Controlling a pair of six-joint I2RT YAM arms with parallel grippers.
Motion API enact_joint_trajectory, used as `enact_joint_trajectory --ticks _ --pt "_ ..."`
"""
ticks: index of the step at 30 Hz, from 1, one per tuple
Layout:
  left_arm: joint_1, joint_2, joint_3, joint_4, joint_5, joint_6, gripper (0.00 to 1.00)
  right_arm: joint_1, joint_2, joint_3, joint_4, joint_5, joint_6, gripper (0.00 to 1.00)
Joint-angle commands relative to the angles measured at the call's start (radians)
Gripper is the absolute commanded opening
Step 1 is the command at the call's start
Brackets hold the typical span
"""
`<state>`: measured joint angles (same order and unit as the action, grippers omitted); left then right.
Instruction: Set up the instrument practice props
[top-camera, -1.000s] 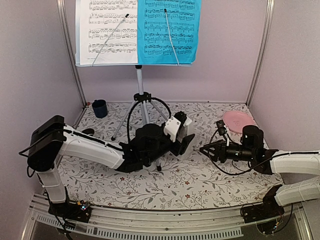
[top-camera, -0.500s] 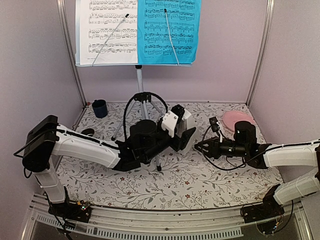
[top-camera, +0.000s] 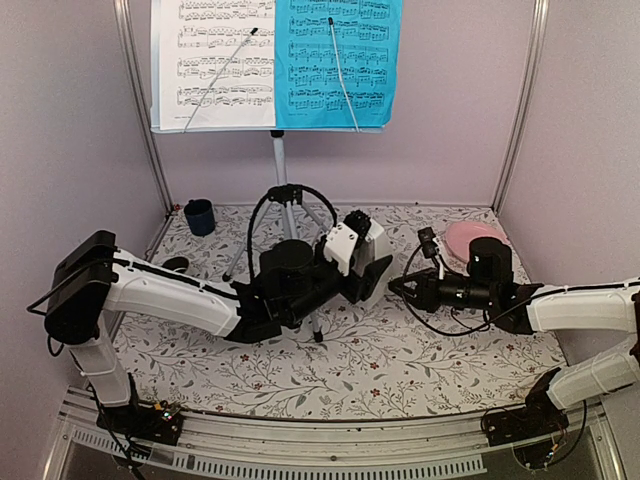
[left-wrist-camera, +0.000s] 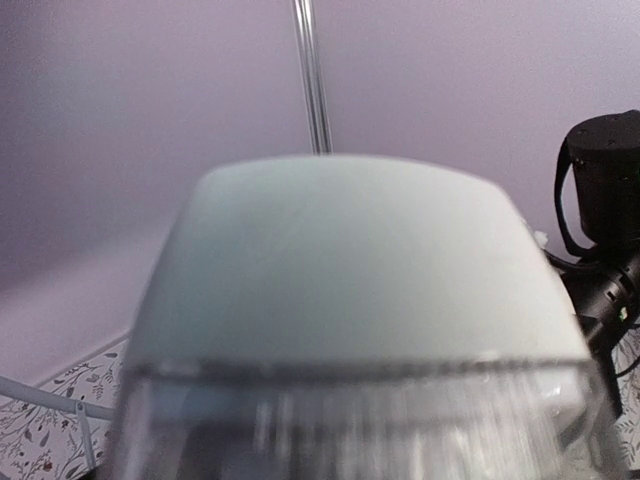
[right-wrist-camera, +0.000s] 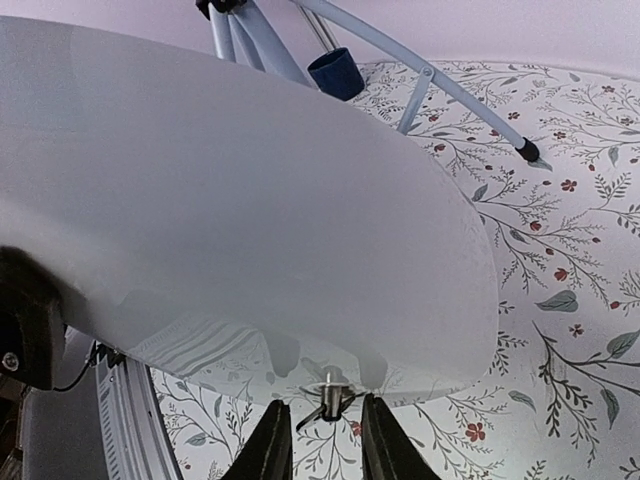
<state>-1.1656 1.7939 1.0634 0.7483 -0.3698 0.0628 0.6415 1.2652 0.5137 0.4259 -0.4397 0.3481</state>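
Your right gripper (right-wrist-camera: 320, 432) holds its jaws slightly spread. A small metal key (right-wrist-camera: 331, 384) sits just ahead of their tips, on the white metronome (right-wrist-camera: 240, 220). Your left gripper (top-camera: 366, 268) clamps that metronome, with the music stand (top-camera: 281, 165) just behind.

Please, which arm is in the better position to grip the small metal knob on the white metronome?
Right. The right gripper has its fingers on either side of the small metal knob, not touching it yet. The left gripper is occupied: it holds the white metronome.
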Motion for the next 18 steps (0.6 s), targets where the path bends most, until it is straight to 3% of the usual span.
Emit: enact_joint_trajectory --ticks 1,11,18 --pt "-0.018 -0.034 0.012 0.148 0.011 0.022 0.06 0.004 0.002 0.031 0.005 0.024 0.017 0.22" --pt "-0.019 -0.037 0.013 0.167 0.012 0.048 0.02 0.003 -0.006 0.02 0.003 0.05 0.055 0.0" --pt "-0.021 -0.028 -0.024 0.251 0.035 0.062 0.02 -0.008 -0.022 0.014 0.058 0.049 0.16 0.0"
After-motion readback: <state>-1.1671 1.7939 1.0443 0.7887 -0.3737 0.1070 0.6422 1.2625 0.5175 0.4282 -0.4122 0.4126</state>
